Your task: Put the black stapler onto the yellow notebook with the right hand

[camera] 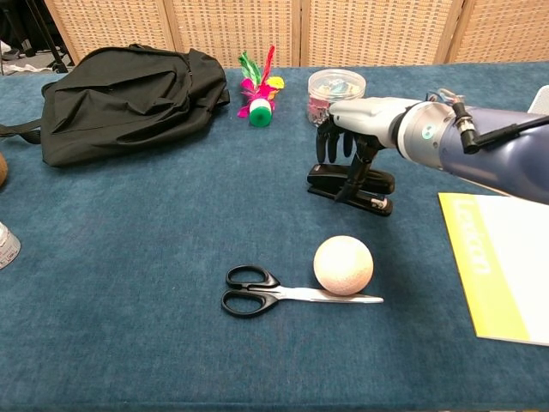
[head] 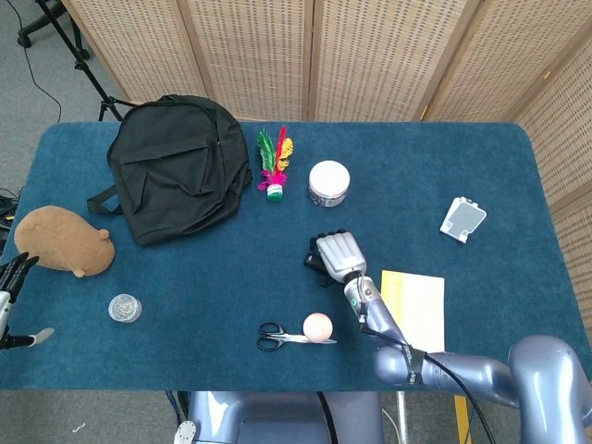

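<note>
The black stapler (camera: 353,184) lies on the blue table, left of the yellow notebook (camera: 502,262). My right hand (camera: 356,129) hovers right over it, fingers apart and hanging down, their tips reaching the stapler's top; no grip shows. In the head view the right hand (head: 339,255) covers most of the stapler (head: 314,264), and the notebook (head: 416,305) lies flat to its lower right. My left hand (head: 11,277) sits at the far left table edge, fingers apart, holding nothing.
Scissors (camera: 257,292) and a pale ball (camera: 343,265) lie in front of the stapler. A clear jar (camera: 336,90), a feather shuttlecock (camera: 260,94) and a black backpack (camera: 129,99) stand behind. A brown plush (head: 63,242), small tin (head: 124,307) and white stand (head: 462,219) lie further off.
</note>
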Controlling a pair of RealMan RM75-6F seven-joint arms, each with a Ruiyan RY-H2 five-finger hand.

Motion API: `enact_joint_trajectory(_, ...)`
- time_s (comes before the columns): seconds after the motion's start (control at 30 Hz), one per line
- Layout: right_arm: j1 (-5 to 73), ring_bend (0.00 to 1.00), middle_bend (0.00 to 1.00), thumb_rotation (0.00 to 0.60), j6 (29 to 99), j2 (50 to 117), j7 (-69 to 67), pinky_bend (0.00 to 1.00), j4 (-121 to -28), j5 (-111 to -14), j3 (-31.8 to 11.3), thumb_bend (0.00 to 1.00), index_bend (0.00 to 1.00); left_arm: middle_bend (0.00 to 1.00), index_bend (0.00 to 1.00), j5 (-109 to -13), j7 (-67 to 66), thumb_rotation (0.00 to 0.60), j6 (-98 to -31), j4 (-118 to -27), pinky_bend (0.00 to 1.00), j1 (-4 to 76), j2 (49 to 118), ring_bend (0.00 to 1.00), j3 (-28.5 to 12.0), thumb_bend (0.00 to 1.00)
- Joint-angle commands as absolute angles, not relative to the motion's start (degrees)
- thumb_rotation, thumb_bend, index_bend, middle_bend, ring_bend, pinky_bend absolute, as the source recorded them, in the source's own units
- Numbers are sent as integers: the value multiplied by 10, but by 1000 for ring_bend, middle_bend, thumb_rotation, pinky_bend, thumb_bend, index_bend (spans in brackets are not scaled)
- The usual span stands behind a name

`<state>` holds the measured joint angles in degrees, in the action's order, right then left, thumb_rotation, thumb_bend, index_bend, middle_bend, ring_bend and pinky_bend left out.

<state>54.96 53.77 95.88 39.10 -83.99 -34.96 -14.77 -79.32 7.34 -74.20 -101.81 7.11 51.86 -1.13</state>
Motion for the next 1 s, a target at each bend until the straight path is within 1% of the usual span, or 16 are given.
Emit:
enact_joint_trajectory(0.03,549,476,477,600,537,957,385,301,-837,-355,-141,188,480,0,0,-792,70,600,-740,-1019,0,73,520,0,-11,0)
enact_joint_trajectory(0.1,549,527,534,600,539,957,383,303,-833,-364,-137,225,523,0,0,-792,68,600,-741,-1020,0,72,520,0,-11,0)
enact_joint_trajectory(0.17,548,548,560,600,545,959,382,304,-825,-377,-130,267,541,0,0,-793,67,600,-741,-1021,0,72,520,0,-10,0)
enact_joint_trajectory(0.27,544,551,566,600,547,957,374,304,-823,-389,-125,311,545,0,0,-794,67,600,-741,-1021,0,72,520,0,-10,0)
enact_joint_trajectory(0.37,534,552,567,600,555,941,358,304,-842,-422,-118,325,545,0,0,-795,66,600,-743,-1021,0,72,520,0,-9,0)
enact_joint_trajectory(0.6,501,562,585,600,592,854,331,304,-937,-526,-97,345,545,0,0,-796,59,600,-741,-1022,0,73,522,0,-8,0)
enact_joint_trajectory(0.73,470,566,587,600,622,788,317,304,-992,-589,-75,348,545,0,0,-799,51,600,-744,-1026,0,72,524,0,-7,0)
enact_joint_trajectory(0.9,433,566,588,600,637,736,291,304,-1011,-636,-41,349,546,0,0,-803,39,600,-746,-1029,0,72,528,0,-4,0)
enact_joint_trajectory(1.0,410,566,588,600,647,723,276,304,-1002,-664,-20,359,546,0,0,-805,29,600,-748,-1032,0,71,531,0,-2,0)
